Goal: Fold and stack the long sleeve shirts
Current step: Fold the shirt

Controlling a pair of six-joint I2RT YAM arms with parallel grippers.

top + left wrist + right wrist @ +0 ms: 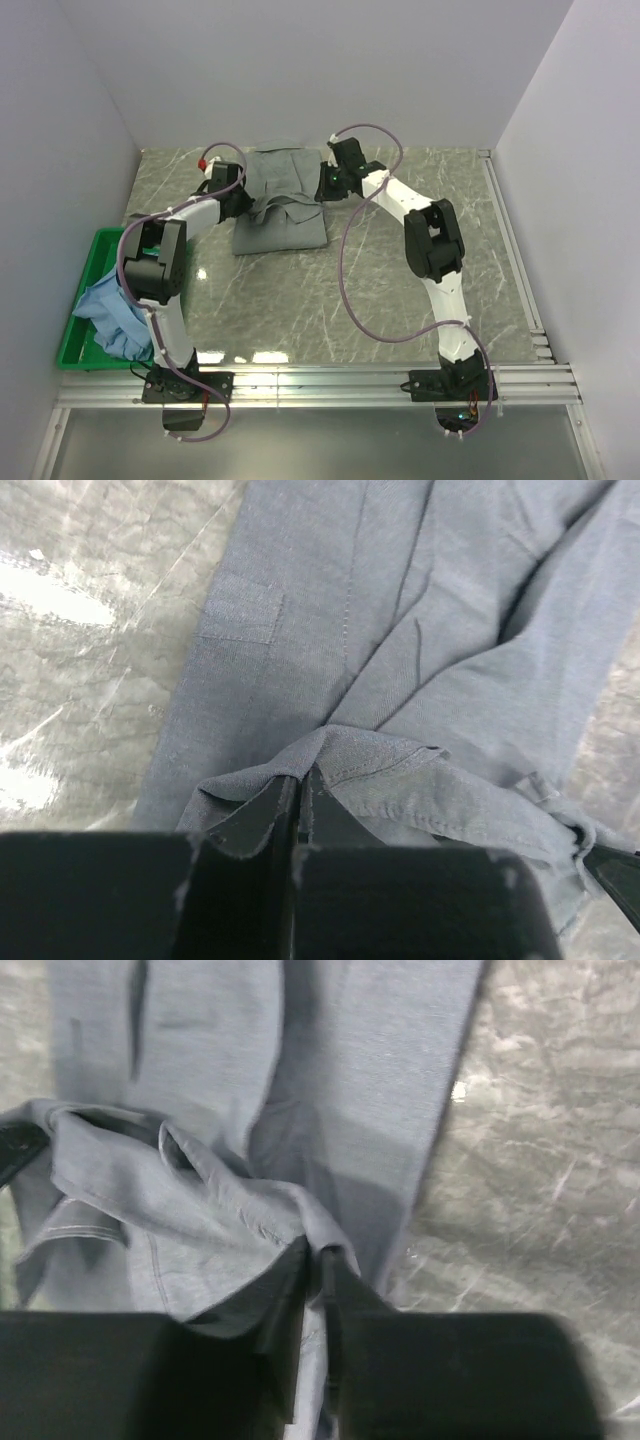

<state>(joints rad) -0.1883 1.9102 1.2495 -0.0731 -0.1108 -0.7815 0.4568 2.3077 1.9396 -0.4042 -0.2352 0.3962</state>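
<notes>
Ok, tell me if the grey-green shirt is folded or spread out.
Partly folded. The grey-green shirt lies as a narrow rectangle, no sleeves sticking out; the left gripper and right gripper pinch its bunched bottom hem.

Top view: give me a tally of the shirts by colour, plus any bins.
grey-green shirt, on the table: 1
light blue shirt, in the bin: 1
green bin: 1
Total: 3
</notes>
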